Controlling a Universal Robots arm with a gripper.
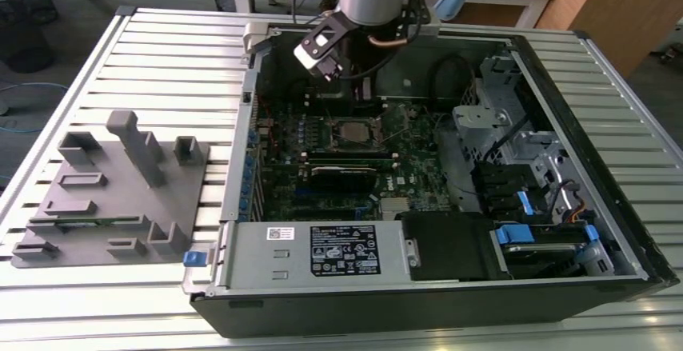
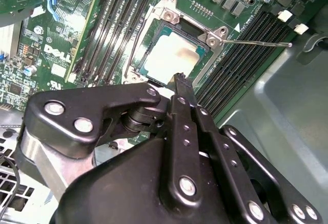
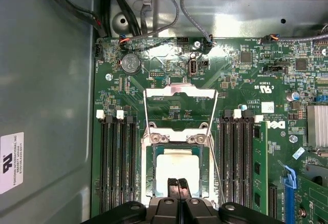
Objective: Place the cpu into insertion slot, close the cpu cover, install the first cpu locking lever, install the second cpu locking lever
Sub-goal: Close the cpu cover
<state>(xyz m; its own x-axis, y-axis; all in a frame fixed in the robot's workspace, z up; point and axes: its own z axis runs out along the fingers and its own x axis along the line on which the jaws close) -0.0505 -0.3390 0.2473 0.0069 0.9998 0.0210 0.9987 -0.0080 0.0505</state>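
Observation:
The cpu (image 3: 178, 166) lies flat in the insertion slot (image 3: 152, 175) of the green motherboard, its pale metal top showing in both wrist views (image 2: 171, 55). Beyond the chip, the cpu cover (image 3: 179, 92) stands raised on its hinge, and the board shows through its window. Thin wire levers (image 3: 145, 112) run along both sides of the socket, and one (image 2: 256, 43) sticks out free over the memory slots. My gripper (image 3: 178, 184) hangs just above the chip's near edge with its black fingers pressed together and nothing between them. In the exterior view the gripper (image 1: 363, 89) sits over the socket (image 1: 350, 133).
Long black memory slots (image 3: 118, 162) flank the socket on both sides. Cables (image 3: 154, 8) hang along the case's far wall. A power supply (image 1: 341, 249) with a white label fills the case's near end, and drive bays (image 1: 533, 175) are at the exterior view's right. A grey fixture (image 1: 117, 191) lies on the table.

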